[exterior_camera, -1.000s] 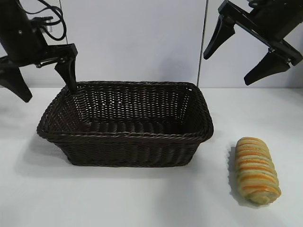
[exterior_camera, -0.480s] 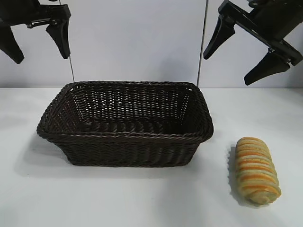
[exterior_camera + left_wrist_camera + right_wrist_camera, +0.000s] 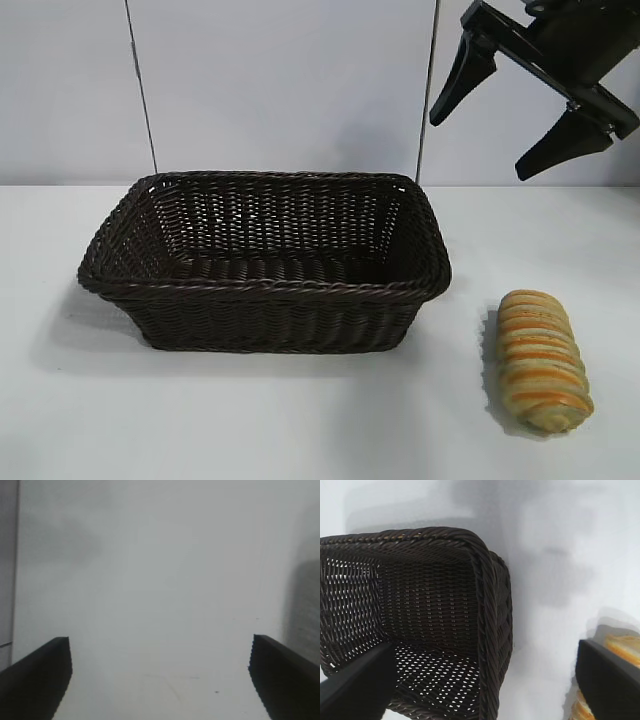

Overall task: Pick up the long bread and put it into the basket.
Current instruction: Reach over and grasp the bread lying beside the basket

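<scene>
Long bread lying flat on the white table, at the near right, lengthwise running near to far, ridges crosswise. Apart from the basket, a strip of bare table between loaf and the basket's right wall. Basket standing upright at centre-left, nothing visible inside, braided rim all round.

Right gripper hanging high at the far right, above and behind the loaf, well clear of both loaf and basket. Jaws spread wide, nothing between them; two dark fingers pointing down and toward the left. In the right wrist view, the same wide-spread gripper looking down on the basket's right end and rim, with a sliver of the long bread showing next to one fingertip at the picture's edge, partly hidden by that finger.

Left gripper out of sight in the exterior view; seen only from its own wrist camera, jaws parted wide, holding nothing, facing a plain pale surface. Dark mesh-like patch at one edge of that view, too blurred to identify.
</scene>
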Robot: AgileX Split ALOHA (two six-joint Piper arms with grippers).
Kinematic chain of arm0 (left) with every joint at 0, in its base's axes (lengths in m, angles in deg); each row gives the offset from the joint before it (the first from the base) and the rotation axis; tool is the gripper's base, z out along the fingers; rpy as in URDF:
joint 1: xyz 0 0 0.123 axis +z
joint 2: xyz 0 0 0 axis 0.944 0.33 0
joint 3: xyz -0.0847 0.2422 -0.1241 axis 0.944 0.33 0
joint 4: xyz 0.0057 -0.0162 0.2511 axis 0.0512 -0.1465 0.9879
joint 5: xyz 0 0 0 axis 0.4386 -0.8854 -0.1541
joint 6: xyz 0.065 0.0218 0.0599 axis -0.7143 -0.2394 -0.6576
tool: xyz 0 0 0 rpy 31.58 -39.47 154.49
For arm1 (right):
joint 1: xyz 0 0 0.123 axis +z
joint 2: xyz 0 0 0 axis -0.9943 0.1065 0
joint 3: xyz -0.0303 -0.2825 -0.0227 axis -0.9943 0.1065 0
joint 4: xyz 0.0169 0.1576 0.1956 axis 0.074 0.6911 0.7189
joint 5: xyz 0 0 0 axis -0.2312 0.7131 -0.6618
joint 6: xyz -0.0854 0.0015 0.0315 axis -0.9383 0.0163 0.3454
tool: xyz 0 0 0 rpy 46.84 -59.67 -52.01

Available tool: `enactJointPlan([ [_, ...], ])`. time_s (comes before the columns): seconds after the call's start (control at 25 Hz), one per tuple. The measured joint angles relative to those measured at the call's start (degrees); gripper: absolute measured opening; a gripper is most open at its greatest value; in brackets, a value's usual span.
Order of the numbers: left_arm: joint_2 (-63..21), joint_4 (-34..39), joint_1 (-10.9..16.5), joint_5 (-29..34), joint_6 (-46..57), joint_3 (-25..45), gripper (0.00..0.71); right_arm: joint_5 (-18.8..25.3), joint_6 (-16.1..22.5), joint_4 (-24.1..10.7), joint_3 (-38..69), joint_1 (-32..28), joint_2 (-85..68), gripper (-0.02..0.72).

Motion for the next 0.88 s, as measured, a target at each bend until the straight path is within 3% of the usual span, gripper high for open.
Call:
enactJointPlan([
  [0.44, -24.94, -9.02, 0.2, 1.58, -5.61, 0.0, 0.692, 0.66, -0.96, 0.0, 0.0, 0.0, 0.0, 0.695],
  [0.6, -36.8, -9.56, -5.54, 1.75, -6.29, 1.48, 0.692, 0.88, -0.98, 0.0, 0.0, 0.0, 0.0, 0.695],
  [0.72, -46.28, -8.28, -10.27, 1.79, -6.43, 7.33, 0.691, 0.88, -0.98, 0.0, 0.0, 0.0, 0.0, 0.695],
  [0.88, -58.29, -5.55, -12.39, 1.34, -6.38, 18.23, 0.692, 0.88, -1.03, 0.0, 0.0, 0.0, 0.0, 0.695],
])
